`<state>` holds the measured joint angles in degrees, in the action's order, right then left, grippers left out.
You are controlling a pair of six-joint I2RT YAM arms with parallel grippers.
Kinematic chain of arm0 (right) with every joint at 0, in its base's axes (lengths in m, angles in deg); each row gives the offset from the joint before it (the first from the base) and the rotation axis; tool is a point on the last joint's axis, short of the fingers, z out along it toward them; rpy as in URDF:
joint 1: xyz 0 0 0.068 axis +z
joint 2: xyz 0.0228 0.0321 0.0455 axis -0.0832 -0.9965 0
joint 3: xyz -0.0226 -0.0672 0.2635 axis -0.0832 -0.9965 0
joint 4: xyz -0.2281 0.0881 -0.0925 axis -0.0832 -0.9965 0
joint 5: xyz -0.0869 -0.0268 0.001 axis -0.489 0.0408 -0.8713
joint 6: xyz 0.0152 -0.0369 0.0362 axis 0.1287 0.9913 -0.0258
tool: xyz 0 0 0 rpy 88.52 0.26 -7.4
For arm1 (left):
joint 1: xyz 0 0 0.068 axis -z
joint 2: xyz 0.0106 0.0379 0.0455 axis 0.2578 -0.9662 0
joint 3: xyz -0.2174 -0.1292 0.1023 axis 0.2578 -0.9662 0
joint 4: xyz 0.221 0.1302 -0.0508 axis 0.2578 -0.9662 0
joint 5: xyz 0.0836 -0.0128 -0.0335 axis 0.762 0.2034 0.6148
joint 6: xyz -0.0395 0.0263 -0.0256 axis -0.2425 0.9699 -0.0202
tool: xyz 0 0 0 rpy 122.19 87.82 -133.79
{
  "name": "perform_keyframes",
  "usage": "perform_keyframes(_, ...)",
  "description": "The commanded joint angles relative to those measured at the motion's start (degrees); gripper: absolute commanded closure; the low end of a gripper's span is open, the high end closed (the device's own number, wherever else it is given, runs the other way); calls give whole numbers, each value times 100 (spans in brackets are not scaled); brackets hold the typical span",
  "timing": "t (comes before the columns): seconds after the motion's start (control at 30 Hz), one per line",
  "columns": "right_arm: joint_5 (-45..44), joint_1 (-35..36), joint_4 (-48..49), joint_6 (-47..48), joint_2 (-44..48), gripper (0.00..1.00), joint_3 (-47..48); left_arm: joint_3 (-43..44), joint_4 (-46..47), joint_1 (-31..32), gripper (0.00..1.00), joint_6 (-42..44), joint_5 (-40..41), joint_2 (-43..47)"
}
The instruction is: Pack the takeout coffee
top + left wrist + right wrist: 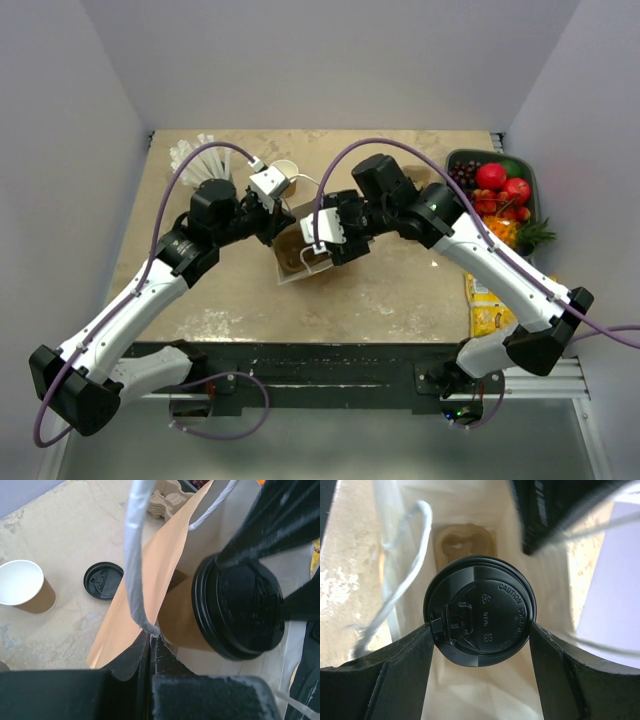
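The takeout coffee [480,610], a kraft cup with a black lid, hangs inside the open brown paper bag [470,690]. My right gripper [481,626] is shut on it, with a finger on each side at the lid. The left wrist view shows the lid [240,612] and the cup wall inside the bag [150,565]. My left gripper [150,640] is shut on the bag's rim at the foot of its white handle [134,555]. From the top, the bag [290,258] stands mid-table between the left gripper [275,215] and the right gripper [325,245]; the cup is hidden there.
A lidless brown cup [22,587] and a loose black lid [102,580] sit left of the bag. A pulp cup carrier [465,540] lies on the bag's bottom. Another carrier [167,500] lies behind. Straws [195,160], a fruit tray [495,185] and a yellow packet [487,300] flank the table.
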<state>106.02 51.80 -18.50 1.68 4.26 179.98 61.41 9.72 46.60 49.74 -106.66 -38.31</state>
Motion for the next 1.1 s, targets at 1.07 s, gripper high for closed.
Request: perform_keyframes(1.07,-382,395,2997,-678,-653,36,-2041,41,186,-19,100,-533,-569,-288)
